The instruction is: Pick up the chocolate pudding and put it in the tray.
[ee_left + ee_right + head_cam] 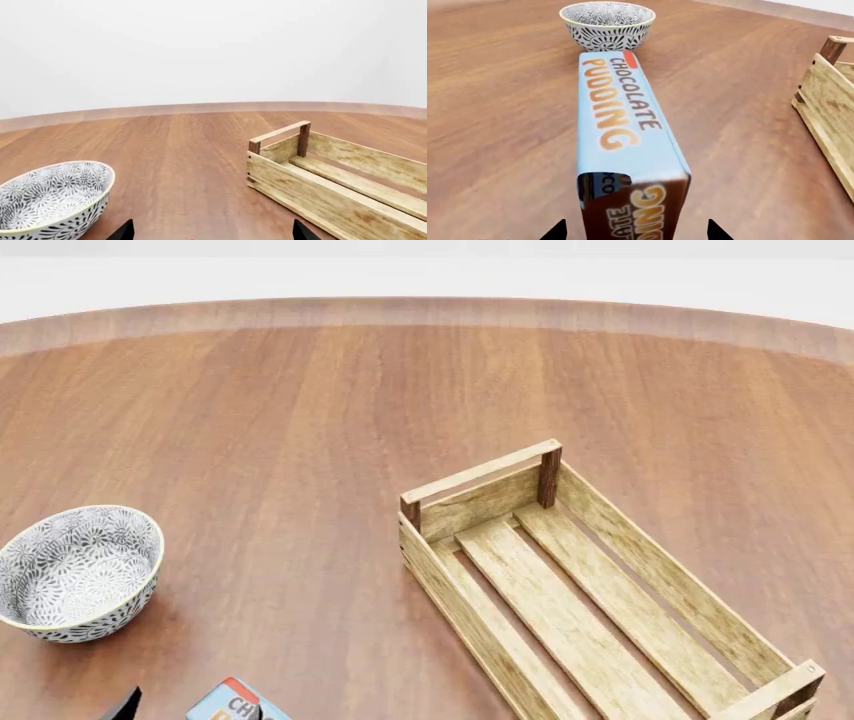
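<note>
Chocolate pudding (627,150) lying flat on the brown wooden tabletop (307,410), light-blue lettered face up, near the front edge of the head view, where only a corner of it (235,702) shows. Seen close from the right wrist camera: long carton stretching away toward the patterned bowl (607,24), far end near the bowl's foot, touching or not impossible to judge. Brown end face nearest the camera. Right gripper (635,231) spread apart, two dark fingertips standing either side of that near end, clear of the carton and clamped on nothing.

Left gripper (212,232) likewise apart, only its dark tips visible at the picture's edge, empty, by the far end of the pudding.

Tray (587,590) resting on the tabletop right of the pudding, set at a slant, light slatted wood, bar handles on darker posts at both ends, nothing inside. Bowl (78,570) upright at the left of the head view, well apart from the tray. Pudding outside the tray, between bowl and tray, nearer the bowl.
</note>
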You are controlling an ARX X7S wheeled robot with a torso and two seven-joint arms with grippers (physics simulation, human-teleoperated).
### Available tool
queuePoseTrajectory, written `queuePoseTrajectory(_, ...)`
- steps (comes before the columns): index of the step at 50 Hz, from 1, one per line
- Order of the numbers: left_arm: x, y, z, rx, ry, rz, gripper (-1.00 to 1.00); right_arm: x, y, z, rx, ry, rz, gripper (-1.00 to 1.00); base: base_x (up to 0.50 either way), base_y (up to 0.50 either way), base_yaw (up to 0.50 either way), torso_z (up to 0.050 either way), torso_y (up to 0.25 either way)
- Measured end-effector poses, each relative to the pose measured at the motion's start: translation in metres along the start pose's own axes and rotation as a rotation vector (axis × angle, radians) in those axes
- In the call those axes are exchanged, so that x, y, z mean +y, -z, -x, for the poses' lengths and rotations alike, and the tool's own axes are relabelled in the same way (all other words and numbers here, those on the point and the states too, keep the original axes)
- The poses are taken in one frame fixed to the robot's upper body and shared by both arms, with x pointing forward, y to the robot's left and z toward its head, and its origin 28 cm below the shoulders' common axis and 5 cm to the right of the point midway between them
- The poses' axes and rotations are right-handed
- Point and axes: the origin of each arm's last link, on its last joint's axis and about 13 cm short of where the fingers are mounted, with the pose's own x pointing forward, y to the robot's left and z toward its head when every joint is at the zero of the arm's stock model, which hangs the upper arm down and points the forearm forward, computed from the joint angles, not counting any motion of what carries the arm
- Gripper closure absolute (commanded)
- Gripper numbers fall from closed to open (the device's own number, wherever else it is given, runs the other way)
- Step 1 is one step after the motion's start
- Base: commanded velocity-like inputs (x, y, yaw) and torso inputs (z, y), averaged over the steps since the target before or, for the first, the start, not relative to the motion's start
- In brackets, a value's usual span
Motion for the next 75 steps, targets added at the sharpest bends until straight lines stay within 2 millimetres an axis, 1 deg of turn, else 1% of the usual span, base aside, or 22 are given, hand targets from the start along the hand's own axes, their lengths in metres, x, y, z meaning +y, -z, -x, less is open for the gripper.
queuePoseTrajectory(19,-0.002,0.0,0.0,-0.001,0.009,0.0,-1.0,-0.002,-0.005,-0.003,0.014,-0.002,0.023,-1.0,0.0,0.0,0.0,0.0,0.0)
queuePoseTrajectory(20,-0.002,0.0,0.001,-0.001,0.01,0.0,-1.0,-0.002,-0.006,-0.003,0.013,-0.002,0.023,1.0,0.0,0.0,0.0,0.0,0.0)
queuePoseTrajectory(47,-0.004,0.001,0.002,0.003,0.019,-0.003,-1.0,-0.004,-0.005,-0.001,0.001,0.01,-0.008,1.0,0.0,0.0,0.0,0.0,0.001)
queuePoseTrajectory(65,-0.001,0.001,0.001,0.002,0.012,-0.001,-1.0,-0.028,-0.013,0.008,-0.051,0.15,-0.05,1.0,0.0,0.0,0.0,0.0,0.0)
queuePoseTrajectory(75,0.0,0.0,0.001,0.001,0.006,0.0,-1.0,-0.041,-0.023,0.011,-0.065,0.215,-0.046,1.0,0.0,0.0,0.0,0.0,0.0)
